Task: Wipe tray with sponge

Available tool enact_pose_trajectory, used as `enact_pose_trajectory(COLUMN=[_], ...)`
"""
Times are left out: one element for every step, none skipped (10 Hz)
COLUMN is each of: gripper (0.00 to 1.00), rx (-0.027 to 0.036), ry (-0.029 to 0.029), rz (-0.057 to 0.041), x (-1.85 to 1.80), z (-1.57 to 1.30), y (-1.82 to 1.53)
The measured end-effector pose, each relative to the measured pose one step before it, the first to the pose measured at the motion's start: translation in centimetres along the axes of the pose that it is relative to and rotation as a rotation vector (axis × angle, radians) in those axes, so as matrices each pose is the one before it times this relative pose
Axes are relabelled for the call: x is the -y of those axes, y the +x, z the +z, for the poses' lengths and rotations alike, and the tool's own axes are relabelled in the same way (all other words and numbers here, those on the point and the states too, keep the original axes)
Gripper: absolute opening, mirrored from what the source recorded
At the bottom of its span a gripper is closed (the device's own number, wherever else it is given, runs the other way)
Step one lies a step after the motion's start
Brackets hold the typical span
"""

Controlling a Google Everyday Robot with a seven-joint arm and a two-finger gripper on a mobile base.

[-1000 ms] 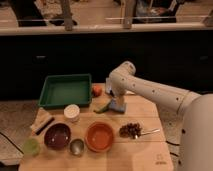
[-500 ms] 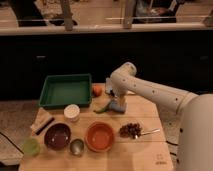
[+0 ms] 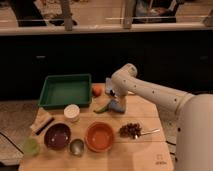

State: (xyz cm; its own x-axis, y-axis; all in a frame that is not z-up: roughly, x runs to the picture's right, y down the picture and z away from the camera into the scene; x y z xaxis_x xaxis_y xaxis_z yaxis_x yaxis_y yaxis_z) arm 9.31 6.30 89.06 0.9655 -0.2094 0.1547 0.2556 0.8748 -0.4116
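Seemingly on the sponge (image 3: pixel 118 105), end effector (image 3: pixel 116 101), grip state unclear, tray (image 3: pixel 65 91) well left.

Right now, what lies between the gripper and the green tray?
In the camera view, the gripper is low over the table, right of the tray. Between them lies a small orange fruit, close to the tray's right rim.

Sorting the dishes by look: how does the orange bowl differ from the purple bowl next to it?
The orange bowl is bright orange and looks slightly larger; the purple bowl is dark purple and sits to its left, nearer the table's left edge. A small metal cup lies between them at the front. Both are round, upright and appear empty. The gripper is behind them, low over the table, right of the tray.
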Motion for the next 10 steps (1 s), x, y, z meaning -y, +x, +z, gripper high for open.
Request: enact_pose_trajectory(gripper=[0.8, 0.8, 0.8, 0.8, 0.8, 0.8, 0.8, 0.8, 0.8, 0.8], rx=[0.00367, 0.00952, 0.00658, 0.00706, 0.0232, 0.01198, 0.01143, 0.0088, 0.00716, 0.00147], ry=[0.00625, 0.01322, 0.0059, 0.00329, -0.00135, -0.00451, -0.0064, -0.00877, -0.00773, -0.00354], rz=[0.01156, 0.01924, 0.00869, 0.00835, 0.0269, 0.01471, 0.01269, 0.01488, 0.00675, 0.00181], x=[-0.244, -0.358, -0.078, -0.116, -0.286, -0.169, -0.118, -0.178, -0.129, -0.094], z=[0.047, 0.056, 0.022, 0.148, 0.516, 0.426, 0.307, 0.536, 0.269, 0.114], y=[-0.123, -0.27, -0.035, 0.02, 0.173, 0.247, 0.107, 0.29, -0.076, 0.004])
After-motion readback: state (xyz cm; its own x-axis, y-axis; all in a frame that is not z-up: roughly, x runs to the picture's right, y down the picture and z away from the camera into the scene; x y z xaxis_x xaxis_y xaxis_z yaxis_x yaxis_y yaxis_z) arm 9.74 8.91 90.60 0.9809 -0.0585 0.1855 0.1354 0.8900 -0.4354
